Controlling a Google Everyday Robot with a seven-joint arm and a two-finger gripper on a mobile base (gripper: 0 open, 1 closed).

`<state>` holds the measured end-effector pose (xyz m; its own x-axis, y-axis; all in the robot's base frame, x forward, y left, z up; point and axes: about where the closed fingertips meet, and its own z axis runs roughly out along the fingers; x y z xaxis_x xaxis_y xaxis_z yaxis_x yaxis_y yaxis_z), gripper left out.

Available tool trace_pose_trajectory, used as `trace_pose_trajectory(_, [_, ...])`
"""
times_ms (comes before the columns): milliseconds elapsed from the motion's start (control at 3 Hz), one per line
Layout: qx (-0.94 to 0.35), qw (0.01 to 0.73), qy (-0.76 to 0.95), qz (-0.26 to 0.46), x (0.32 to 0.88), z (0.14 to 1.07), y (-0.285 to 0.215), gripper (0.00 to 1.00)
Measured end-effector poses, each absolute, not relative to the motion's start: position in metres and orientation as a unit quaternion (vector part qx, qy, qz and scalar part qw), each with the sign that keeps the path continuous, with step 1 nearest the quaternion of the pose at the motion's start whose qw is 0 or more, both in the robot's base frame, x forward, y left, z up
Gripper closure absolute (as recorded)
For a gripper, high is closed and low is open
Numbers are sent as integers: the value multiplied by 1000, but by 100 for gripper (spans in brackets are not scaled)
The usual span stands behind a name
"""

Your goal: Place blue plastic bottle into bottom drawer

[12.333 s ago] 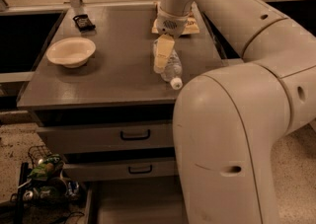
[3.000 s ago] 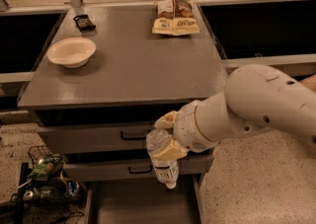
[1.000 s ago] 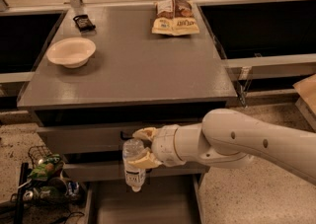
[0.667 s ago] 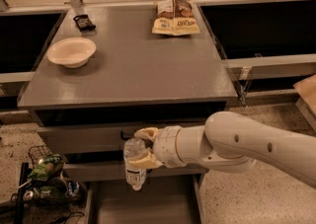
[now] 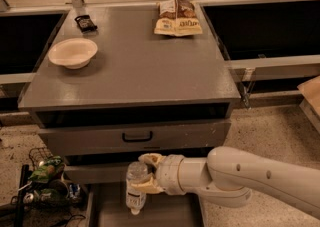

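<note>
The blue plastic bottle (image 5: pixel 135 186) is clear and ribbed, held cap-down with its white cap near the bottom edge of the view. My gripper (image 5: pixel 144 173) is shut on the bottle, its cream fingers (image 5: pixel 150 160) wrapping the bottle's upper body from the right. The bottle hangs over the open bottom drawer (image 5: pixel 105 211), a shallow grey tray pulled out below the cabinet; only part of its floor shows. The arm (image 5: pixel 235 176) reaches in from the right, in front of the cabinet.
The grey cabinet top (image 5: pixel 135 61) carries a white bowl (image 5: pixel 73 52), a tan snack bag (image 5: pixel 177 18) and a small dark packet (image 5: pixel 85 22). The upper drawer with a black handle (image 5: pixel 137 137) is shut. A wire basket of clutter (image 5: pixel 45 178) stands on the floor at left.
The bottle and gripper have sunk slightly lower over the open bottom drawer since a second ago. The grip is unchanged.
</note>
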<state>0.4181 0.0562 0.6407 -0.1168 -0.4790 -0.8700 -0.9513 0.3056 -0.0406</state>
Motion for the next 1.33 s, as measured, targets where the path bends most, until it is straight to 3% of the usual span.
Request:
trace_pose_trajectory(667, [-502, 402, 702, 305, 406, 607, 61, 100])
trace_pose_trajectory(1333, [-488, 452, 695, 271, 378, 565, 54, 100])
